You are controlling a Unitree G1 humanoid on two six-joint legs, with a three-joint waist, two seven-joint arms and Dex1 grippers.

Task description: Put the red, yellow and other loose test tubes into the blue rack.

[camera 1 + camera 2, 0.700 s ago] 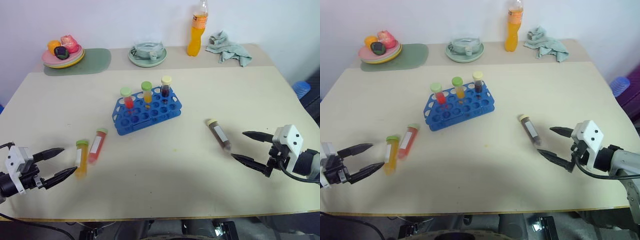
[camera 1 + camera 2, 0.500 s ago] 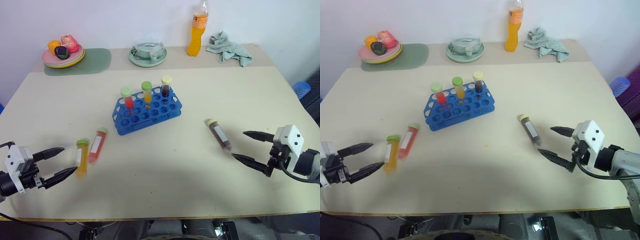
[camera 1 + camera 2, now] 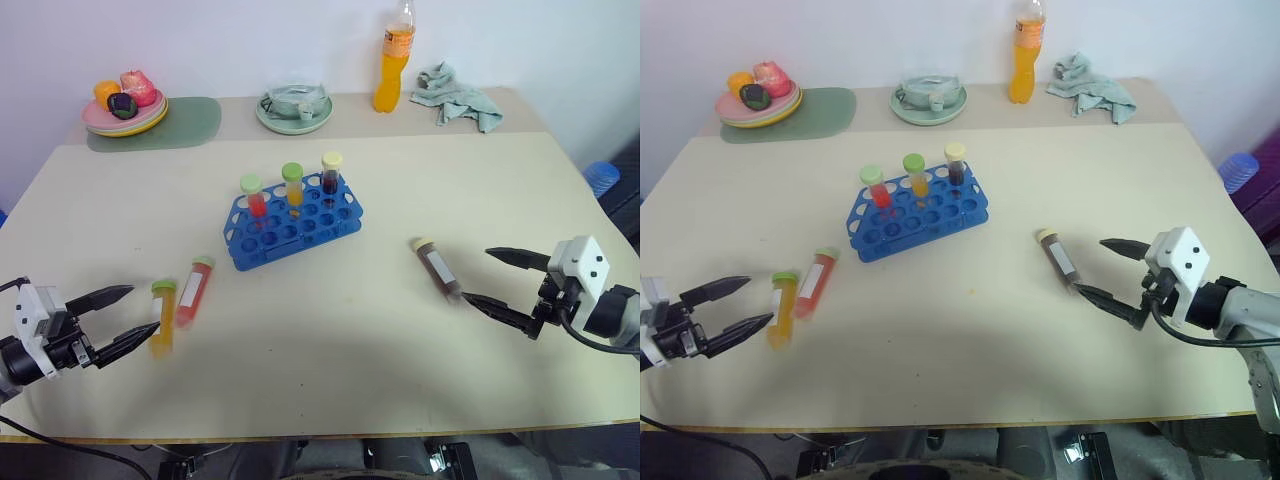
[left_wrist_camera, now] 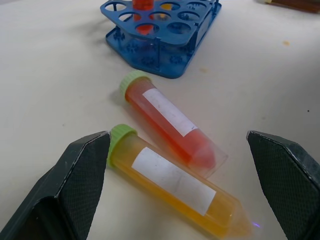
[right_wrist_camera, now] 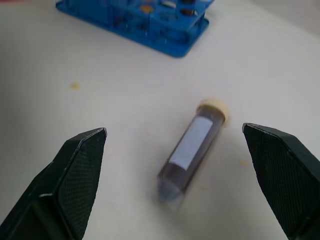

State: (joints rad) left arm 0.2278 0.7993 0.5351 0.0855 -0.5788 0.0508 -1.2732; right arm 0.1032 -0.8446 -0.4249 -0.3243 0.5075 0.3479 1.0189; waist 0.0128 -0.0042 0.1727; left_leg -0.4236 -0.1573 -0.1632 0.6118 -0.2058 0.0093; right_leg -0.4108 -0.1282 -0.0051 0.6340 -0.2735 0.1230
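Tubes: yellow tube (image 3: 162, 316) lies just off the spread left tool (image 3: 128, 318), brown tube (image 3: 438, 269) just off the spread right tool (image 3: 495, 279).

No legible text; blank white labels on the loose test tubes (image 4: 172, 170).

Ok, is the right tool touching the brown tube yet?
Apart. In the right wrist view the brown tube lies on the table between the open right tool, with bare table either side of it.

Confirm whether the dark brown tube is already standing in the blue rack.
No, the dark brown tube lies flat on the table, apart from the blue rack.
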